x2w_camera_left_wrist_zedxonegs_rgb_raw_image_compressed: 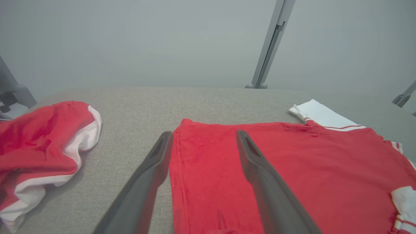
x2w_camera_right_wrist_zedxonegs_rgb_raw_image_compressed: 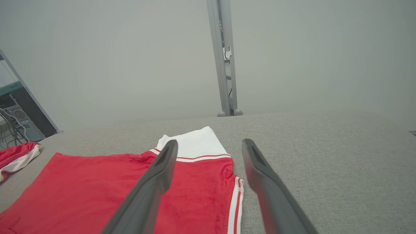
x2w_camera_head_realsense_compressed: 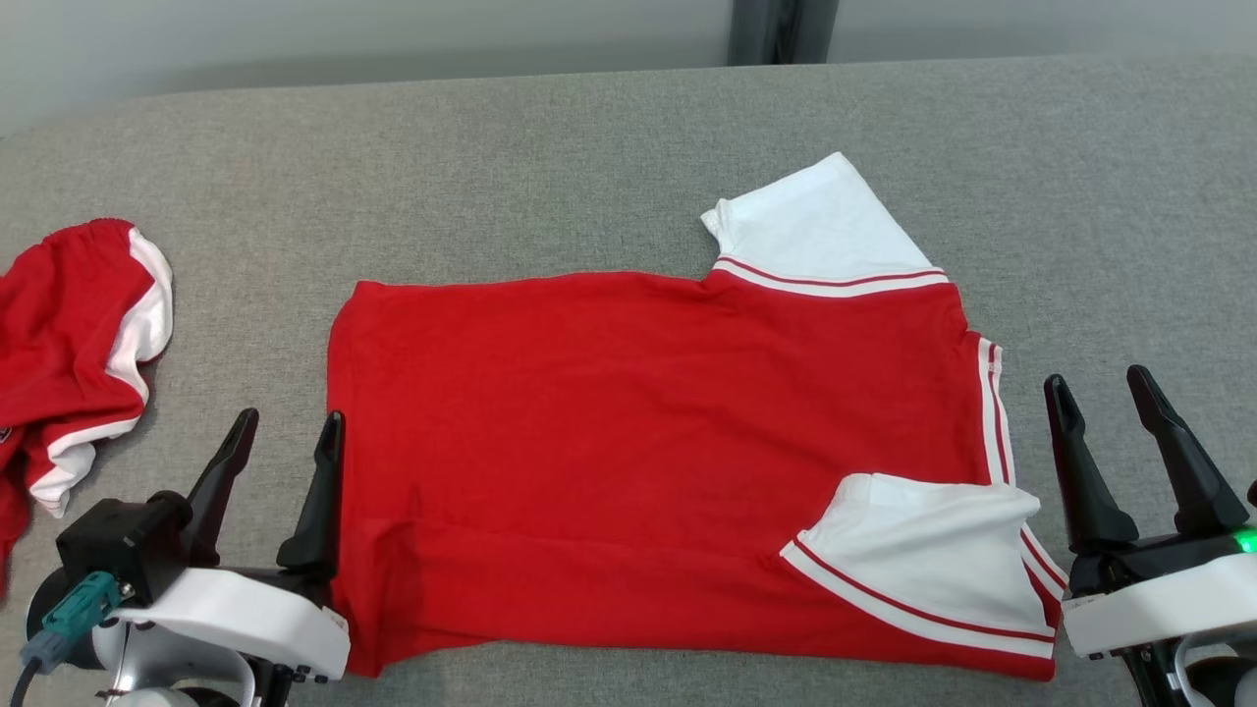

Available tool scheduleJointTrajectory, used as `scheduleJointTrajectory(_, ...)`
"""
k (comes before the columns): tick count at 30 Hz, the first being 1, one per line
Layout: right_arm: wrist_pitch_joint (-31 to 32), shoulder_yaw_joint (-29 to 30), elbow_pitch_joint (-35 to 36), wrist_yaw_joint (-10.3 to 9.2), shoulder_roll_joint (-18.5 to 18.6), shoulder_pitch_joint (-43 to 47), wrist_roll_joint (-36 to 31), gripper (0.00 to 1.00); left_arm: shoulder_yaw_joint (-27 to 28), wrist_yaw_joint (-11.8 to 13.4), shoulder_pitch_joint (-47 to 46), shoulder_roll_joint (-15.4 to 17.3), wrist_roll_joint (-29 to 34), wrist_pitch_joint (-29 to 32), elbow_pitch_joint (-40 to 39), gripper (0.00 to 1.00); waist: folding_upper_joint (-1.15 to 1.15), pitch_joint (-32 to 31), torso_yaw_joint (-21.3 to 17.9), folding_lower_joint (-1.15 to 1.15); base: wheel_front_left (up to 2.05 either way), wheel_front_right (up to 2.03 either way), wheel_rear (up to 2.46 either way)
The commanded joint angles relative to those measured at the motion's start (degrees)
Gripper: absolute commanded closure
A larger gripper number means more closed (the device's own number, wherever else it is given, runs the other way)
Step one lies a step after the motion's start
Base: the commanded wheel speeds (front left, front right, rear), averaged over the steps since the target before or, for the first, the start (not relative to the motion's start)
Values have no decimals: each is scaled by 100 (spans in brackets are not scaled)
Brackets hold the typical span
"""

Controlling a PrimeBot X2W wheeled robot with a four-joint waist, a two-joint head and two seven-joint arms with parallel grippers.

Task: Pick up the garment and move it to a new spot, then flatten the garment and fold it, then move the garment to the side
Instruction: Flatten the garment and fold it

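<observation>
The garment (x2w_camera_head_realsense_compressed: 638, 432) is a red T-shirt with white sleeves, lying flat across the middle of the grey table, hem to the left and sleeves to the right. The near sleeve (x2w_camera_head_realsense_compressed: 933, 555) is folded onto the body. My left gripper (x2w_camera_head_realsense_compressed: 291, 427) stands open at the shirt's lower left corner, holding nothing; in the left wrist view its fingers (x2w_camera_left_wrist_zedxonegs_rgb_raw_image_compressed: 152, 169) straddle the hem edge of the garment (x2w_camera_left_wrist_zedxonegs_rgb_raw_image_compressed: 276, 169). My right gripper (x2w_camera_head_realsense_compressed: 1098, 385) is open just right of the collar edge, empty, and its wrist view shows the garment (x2w_camera_right_wrist_zedxonegs_rgb_raw_image_compressed: 97, 185) below and left.
A second red-and-white garment (x2w_camera_head_realsense_compressed: 74, 344) lies crumpled at the table's left edge, also seen as a heap (x2w_camera_left_wrist_zedxonegs_rgb_raw_image_compressed: 39, 146). Bare grey table (x2w_camera_head_realsense_compressed: 589, 167) stretches behind and to the right of the shirt. A grey post (x2w_camera_right_wrist_zedxonegs_rgb_raw_image_compressed: 224, 58) stands beyond the far edge.
</observation>
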State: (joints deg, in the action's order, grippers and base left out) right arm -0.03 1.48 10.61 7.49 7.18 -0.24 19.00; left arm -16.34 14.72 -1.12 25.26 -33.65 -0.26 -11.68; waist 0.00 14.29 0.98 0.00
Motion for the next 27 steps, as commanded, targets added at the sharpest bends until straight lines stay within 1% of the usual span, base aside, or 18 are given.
scheduleJointTrajectory(1,-8,16,-7,0,0,-60,-19,0,22,32,-140,6,42,-41,42,0,0,33,-26,0,0,0,0)
scheduleJointTrajectory(4,-23,2,-15,0,-27,-99,21,0,77,-11,-382,-46,1,-115,187,0,0,135,-73,0,0,0,0)
scheduleJointTrajectory(8,-42,-76,-31,0,-51,-218,70,0,177,-182,-991,-70,-125,-111,595,0,0,364,-170,0,0,0,0)
scheduleJointTrajectory(11,-67,-180,-59,0,-56,-348,111,0,205,-471,-1567,-1,-339,97,1189,0,0,550,-284,0,0,0,0)
scheduleJointTrajectory(14,-109,-311,-144,0,-28,-480,154,0,124,-790,-2105,47,-526,438,1869,0,0,712,-413,0,0,0,0)
scheduleJointTrajectory(17,-124,-444,-235,0,-6,-583,207,0,59,-1109,-2541,149,-675,712,2527,0,0,842,-524,0,0,0,0)
scheduleJointTrajectory(20,-197,-516,-315,0,-14,-662,256,0,2,-1421,-2886,167,-815,901,3154,0,0,930,-604,0,0,0,0)
scheduleJointTrajectory(23,-270,-541,-409,0,-9,-711,294,0,-49,-1629,-3142,155,-927,1085,3688,0,0,964,-647,0,0,0,0)
scheduleJointTrajectory(25,-281,-550,-432,0,0,-727,309,0,-41,-1667,-3213,153,-952,1097,3820,0,0,971,-655,0,0,0,0)
scheduleJointTrajectory(26,-290,-547,-460,0,12,-744,321,0,-38,-1690,-3272,129,-999,1128,3945,11,0,976,-661,0,0,0,0)
scheduleJointTrajectory(27,-307,-535,-475,0,24,-756,338,0,-66,-1761,-3296,101,-1046,1193,4060,38,0,977,-662,0,0,0,0)
